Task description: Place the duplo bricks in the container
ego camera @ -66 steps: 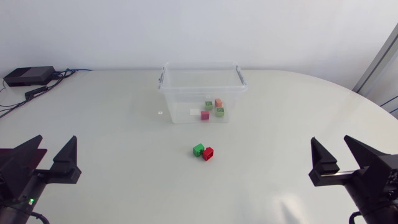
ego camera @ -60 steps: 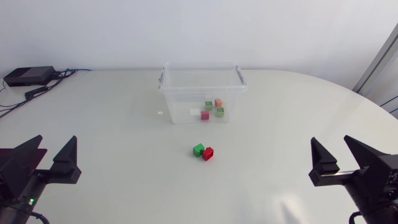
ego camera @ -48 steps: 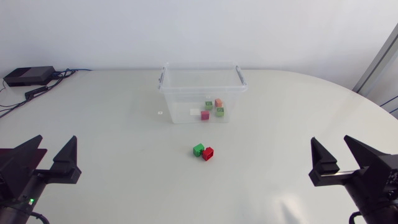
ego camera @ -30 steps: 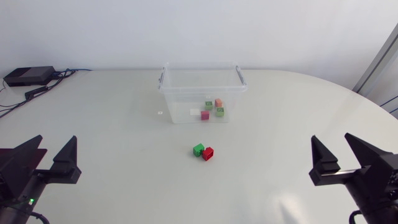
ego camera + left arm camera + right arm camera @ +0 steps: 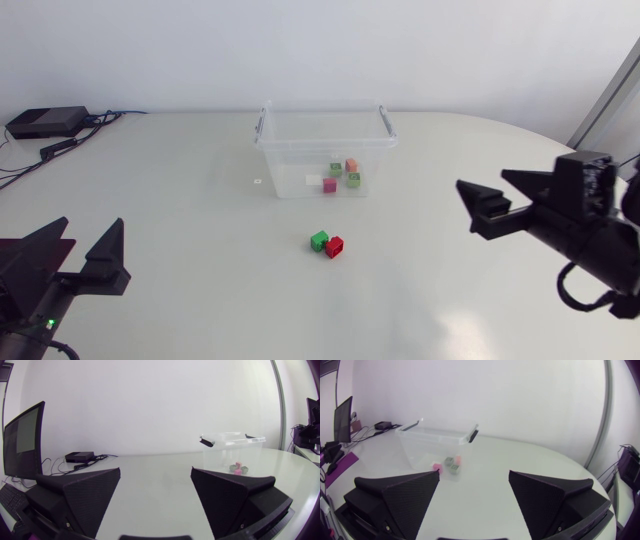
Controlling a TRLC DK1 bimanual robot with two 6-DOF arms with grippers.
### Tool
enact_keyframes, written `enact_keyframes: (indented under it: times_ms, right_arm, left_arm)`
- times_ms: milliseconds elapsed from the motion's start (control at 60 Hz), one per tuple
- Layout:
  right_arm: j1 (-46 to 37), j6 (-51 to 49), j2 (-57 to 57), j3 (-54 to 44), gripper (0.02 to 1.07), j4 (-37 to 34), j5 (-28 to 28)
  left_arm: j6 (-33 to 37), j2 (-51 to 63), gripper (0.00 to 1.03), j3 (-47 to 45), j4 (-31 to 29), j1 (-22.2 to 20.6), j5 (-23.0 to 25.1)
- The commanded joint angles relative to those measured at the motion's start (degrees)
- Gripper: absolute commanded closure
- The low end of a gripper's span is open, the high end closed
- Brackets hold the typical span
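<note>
The left gripper [image 5: 92,224] and right gripper [image 5: 482,180] are matte black, with broad wedge fingers [image 5: 85,495], finely textured inside. A small green light [image 5: 50,322] glows lower left; a black cable [image 5: 563,288] loops lower right.

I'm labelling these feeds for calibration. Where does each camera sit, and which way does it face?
Head view: above the table, looking down at the container, loose bricks, left tool and right tool.
Left wrist view: on the left arm, looking across the table at the container; its own fingers show.
Right wrist view: on the right arm, facing the container; its own fingers show.
All three show the container.
</note>
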Motion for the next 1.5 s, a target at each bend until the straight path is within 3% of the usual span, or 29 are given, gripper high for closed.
enact_keyframes:
  times_ms: [0,233,400,567,783,1000,1267,1483]
  right_arm:
    - [1.43,-0.84,9.25,1.47,0.07,1.38,-4.15]
    - [7.05,-3.74,25.59,0.42,0.07,11.40,-10.92]
    - [11.36,-8.31,31.22,-0.99,0.07,13.16,-17.60]
    - [13.03,-14.46,42.29,-3.80,0.07,24.14,-21.73]
    - [14.96,-15.87,56.53,0.33,0.07,33.28,-21.81]
    - [17.07,-15.25,66.37,6.92,0.07,36.80,-20.32]
    - [18.39,-14.29,72.88,12.99,0.10,37.33,-18.12]
    - [18.30,-13.58,73.14,15.27,0.07,35.22,-17.77]
  left_arm:
    - [-0.80,-0.69,0.05,-0.91,0.19,0.30,-0.33]
    - [-0.80,-0.69,0.05,-0.99,0.19,0.30,-0.33]
    - [-0.80,-0.69,0.05,-0.99,0.19,0.30,-0.33]
    - [-0.80,-0.69,0.05,-0.99,0.19,0.30,-0.33]
    - [-0.80,-0.69,0.05,-0.99,0.19,0.30,-0.33]
    - [-0.80,-0.69,0.05,-0.91,0.19,0.30,-0.33]
    - [-0.80,-0.69,0.05,-0.99,0.19,0.30,-0.33]
    - [-0.80,-0.69,0.05,-0.91,0.19,0.30,-0.33]
